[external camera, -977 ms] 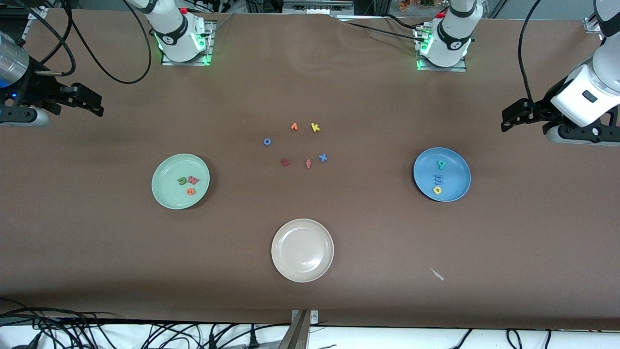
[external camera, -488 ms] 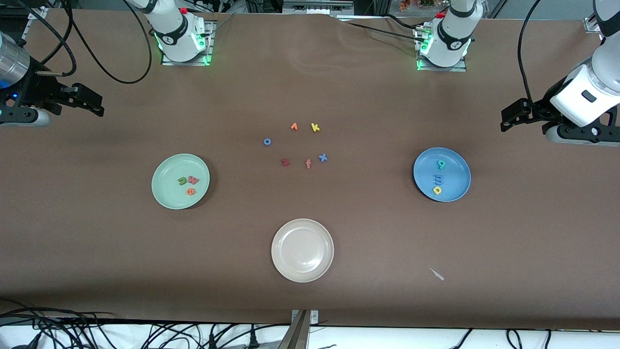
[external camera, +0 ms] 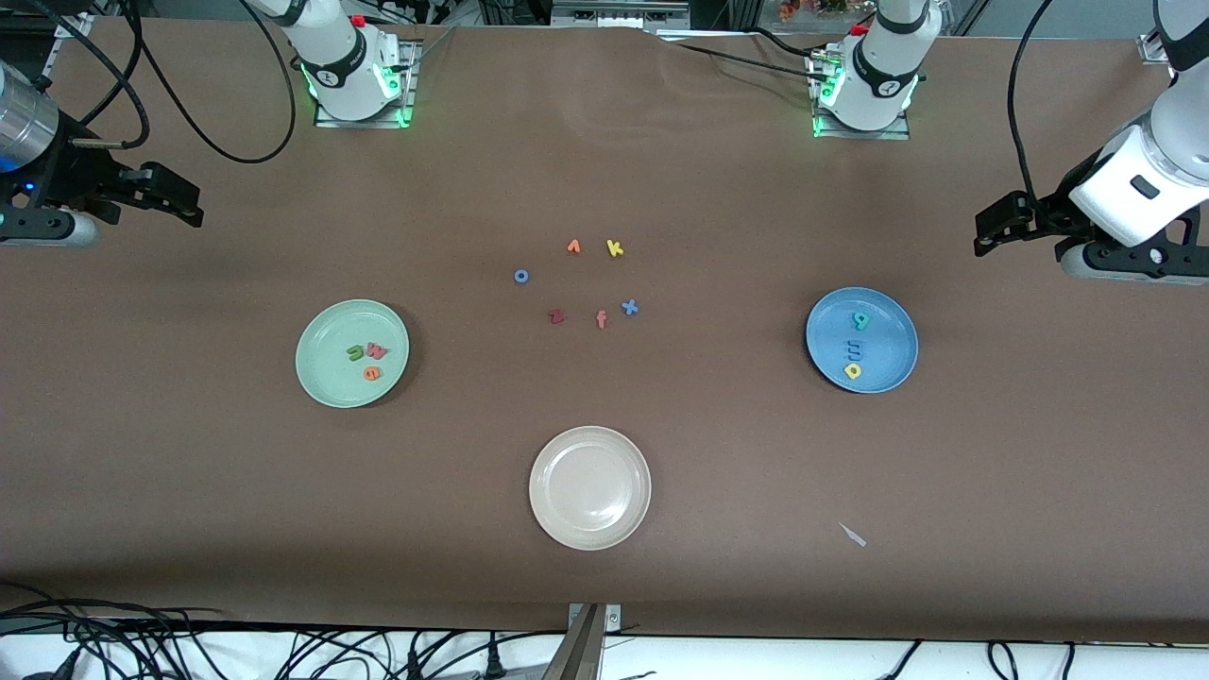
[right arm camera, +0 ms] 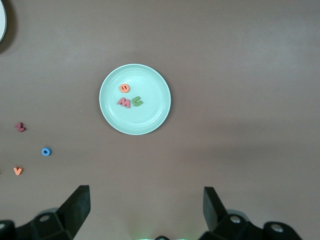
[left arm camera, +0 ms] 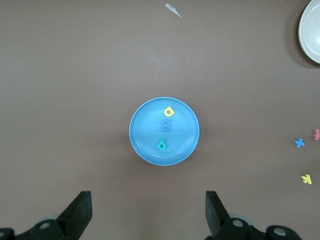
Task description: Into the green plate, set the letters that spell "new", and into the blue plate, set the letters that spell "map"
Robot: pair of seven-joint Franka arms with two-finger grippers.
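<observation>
Front view shows the three tiny foam letters spelling "new" (external camera: 366, 358) lying in the round pale mint-green plate (external camera: 321, 364) toward the right arm's end of the counter, and the three foam letters spelling "map" (external camera: 856, 346) in the round medium-blue plate (external camera: 893, 331) toward the left arm's end. They look light, soft and thin, best pinched across their flat edges. Right claw (external camera: 179, 196) and left claw (external camera: 1001, 222) hang open and empty near the counter's ends, with wide bare brown counter (external camera: 756, 453) around both plates.

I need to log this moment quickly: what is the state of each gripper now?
Left gripper: open, holding nothing, up over the table by the blue plate.
Right gripper: open, holding nothing, up by the green plate.
</observation>
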